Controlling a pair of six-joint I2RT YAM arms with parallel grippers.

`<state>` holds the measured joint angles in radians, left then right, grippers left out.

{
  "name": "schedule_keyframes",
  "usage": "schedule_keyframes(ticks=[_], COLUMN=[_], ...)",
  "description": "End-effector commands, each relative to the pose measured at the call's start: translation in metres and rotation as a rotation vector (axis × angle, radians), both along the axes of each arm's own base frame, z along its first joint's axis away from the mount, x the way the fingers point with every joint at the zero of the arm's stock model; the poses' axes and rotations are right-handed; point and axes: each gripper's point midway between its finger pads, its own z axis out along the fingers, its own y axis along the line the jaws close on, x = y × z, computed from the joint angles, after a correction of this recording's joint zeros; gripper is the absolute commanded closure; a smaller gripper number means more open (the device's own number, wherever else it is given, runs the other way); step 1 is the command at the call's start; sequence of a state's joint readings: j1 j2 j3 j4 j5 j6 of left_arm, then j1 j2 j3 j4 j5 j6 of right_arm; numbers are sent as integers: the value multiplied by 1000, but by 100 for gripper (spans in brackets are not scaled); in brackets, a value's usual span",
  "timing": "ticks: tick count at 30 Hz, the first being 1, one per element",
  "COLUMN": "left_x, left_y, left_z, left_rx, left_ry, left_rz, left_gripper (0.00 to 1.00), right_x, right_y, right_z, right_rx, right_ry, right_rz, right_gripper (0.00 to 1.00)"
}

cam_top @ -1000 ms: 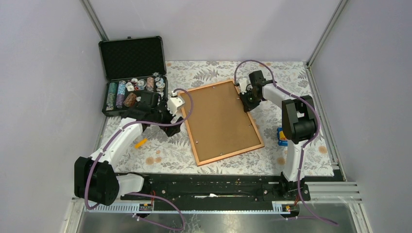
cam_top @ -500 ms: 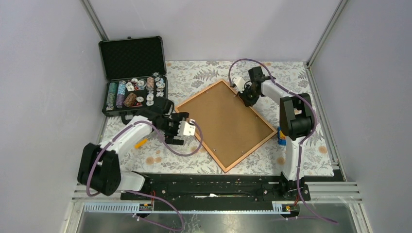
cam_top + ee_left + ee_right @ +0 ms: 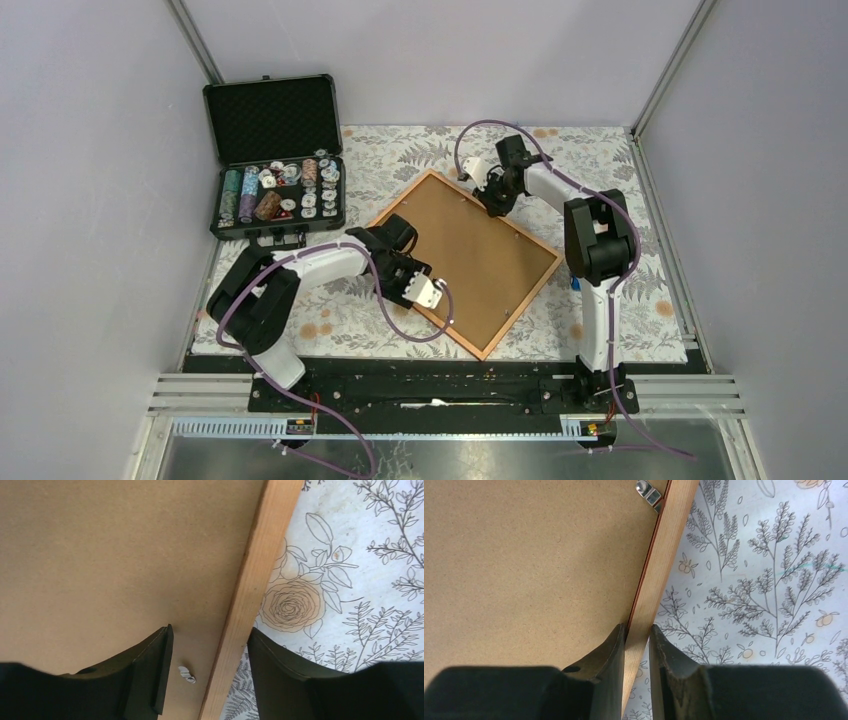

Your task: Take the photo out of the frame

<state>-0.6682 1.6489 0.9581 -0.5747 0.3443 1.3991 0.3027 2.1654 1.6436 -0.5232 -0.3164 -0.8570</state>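
Note:
The frame (image 3: 522, 308) lies face down and skewed on the floral cloth, its brown backing board (image 3: 470, 262) facing up. The photo is hidden under that board. My left gripper (image 3: 418, 283) is open at the frame's near-left side. In the left wrist view its jaws (image 3: 209, 632) straddle the wooden edge (image 3: 250, 580), with a small metal clip (image 3: 186, 674) between them. My right gripper (image 3: 491, 205) is at the far edge. In the right wrist view it (image 3: 637, 630) is shut on the wooden rim (image 3: 659, 570), and another clip (image 3: 649, 492) shows further along.
An open black case (image 3: 275, 190) holding poker chips stands at the back left, close to the frame's left corner. A small blue object (image 3: 577, 283) sits by the right arm's upright link. Grey walls close in the table on three sides.
The frame has turned counterclockwise and slid toward the near right. My left arm swung along its left side to the near-left edge, jaws narrowing. The right gripper kept its hold.

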Motion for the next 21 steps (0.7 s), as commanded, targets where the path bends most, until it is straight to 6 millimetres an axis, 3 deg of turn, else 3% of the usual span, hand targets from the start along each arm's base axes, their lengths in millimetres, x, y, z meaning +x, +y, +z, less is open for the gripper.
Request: schedule_keyframes(ticks=[1,7,11,17,21], left_x=[8,-37,-62,-92,-105], left_y=[-17,-36,-51,-79,-85], left_z=[1,-6,-7,-6,-12], left_rx=[-11,16,27,27,53], left_ry=[-43,64,135,245,291], left_rz=[10,58,143,271,329], left_gripper=[44,66,75,76,74], right_x=[7,10,13,11,7], right_y=[33,54,72,102,118], right_z=[17,18,19,17,17], right_rx=[65,71,93,122,151], right_ry=[-46,-61,-72,-78,-69], right_rz=[110,144,160,197,212], right_gripper=[85,84,84,84,84])
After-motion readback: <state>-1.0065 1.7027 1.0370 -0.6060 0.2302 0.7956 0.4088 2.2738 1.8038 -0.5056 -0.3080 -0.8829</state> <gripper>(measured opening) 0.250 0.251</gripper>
